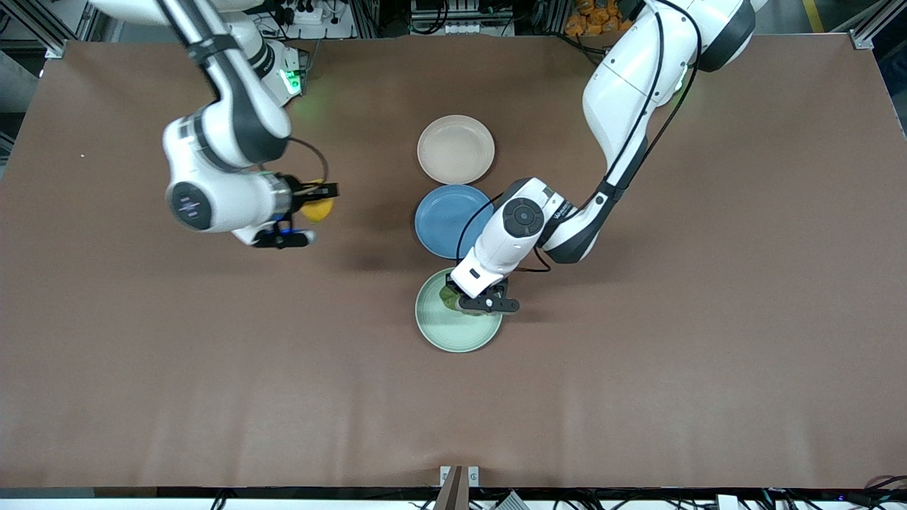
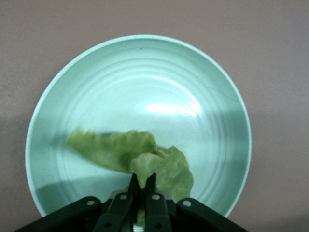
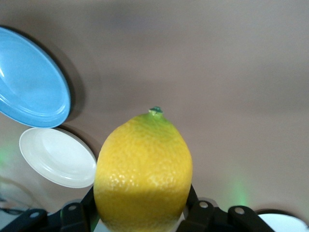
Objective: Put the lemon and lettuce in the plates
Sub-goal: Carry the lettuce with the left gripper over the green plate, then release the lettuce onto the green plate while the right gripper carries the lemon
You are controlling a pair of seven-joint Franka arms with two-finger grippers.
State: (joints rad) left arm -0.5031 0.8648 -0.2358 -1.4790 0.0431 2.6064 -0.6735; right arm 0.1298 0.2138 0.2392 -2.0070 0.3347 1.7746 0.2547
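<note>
My left gripper [image 1: 462, 300] is shut on the lettuce [image 1: 448, 295], a green wrinkly leaf, and holds it low over the mint green plate [image 1: 453, 331]. In the left wrist view the leaf [image 2: 120, 149] hangs from the fingertips [image 2: 131, 186] over the plate [image 2: 145, 72]; I cannot tell if it touches. My right gripper [image 1: 323, 204] is shut on the yellow lemon [image 1: 317, 211], in the air over bare table toward the right arm's end. The lemon [image 3: 143, 164] fills the lower middle of the right wrist view. The beige-pink plate [image 1: 455, 149] holds nothing.
A blue plate [image 1: 441, 218] lies between the beige-pink and mint plates, partly under the left arm's wrist. It also shows in the right wrist view [image 3: 29, 82], beside the beige-pink plate [image 3: 57, 157]. The brown table [image 1: 212, 368] spreads wide around them.
</note>
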